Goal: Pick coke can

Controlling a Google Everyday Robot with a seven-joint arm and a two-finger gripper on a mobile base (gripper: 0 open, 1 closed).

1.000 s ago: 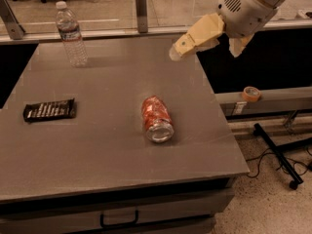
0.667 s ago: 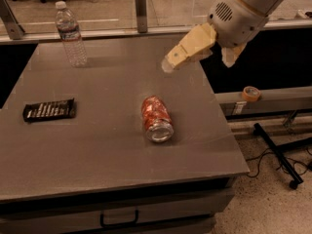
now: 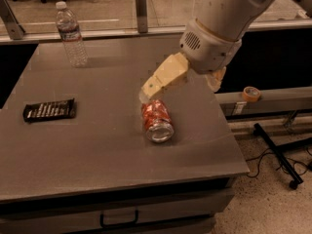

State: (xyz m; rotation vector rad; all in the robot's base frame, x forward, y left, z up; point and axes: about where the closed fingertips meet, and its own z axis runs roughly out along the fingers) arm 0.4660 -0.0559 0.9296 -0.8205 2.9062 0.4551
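The coke can (image 3: 157, 120), red with a silver end, lies on its side near the middle of the grey table (image 3: 87, 150), its end facing the front. My gripper (image 3: 180, 87) hangs just above and behind the can. Its cream fingers are spread open and empty. One fingertip (image 3: 147, 88) is right over the can's far end, and the other finger (image 3: 215, 79) sits to the right near the table's edge. I cannot tell whether the fingertip touches the can.
A clear water bottle (image 3: 71, 34) stands at the back left. A flat black snack wrapper (image 3: 49, 110) lies at the left. A glass rail runs behind the table. A tape roll (image 3: 251, 93) and black stand legs (image 3: 275, 152) are to the right.
My gripper has moved down and to the left, from over the table's back right edge to just above the can. The can, the bottle and the wrapper have not moved.
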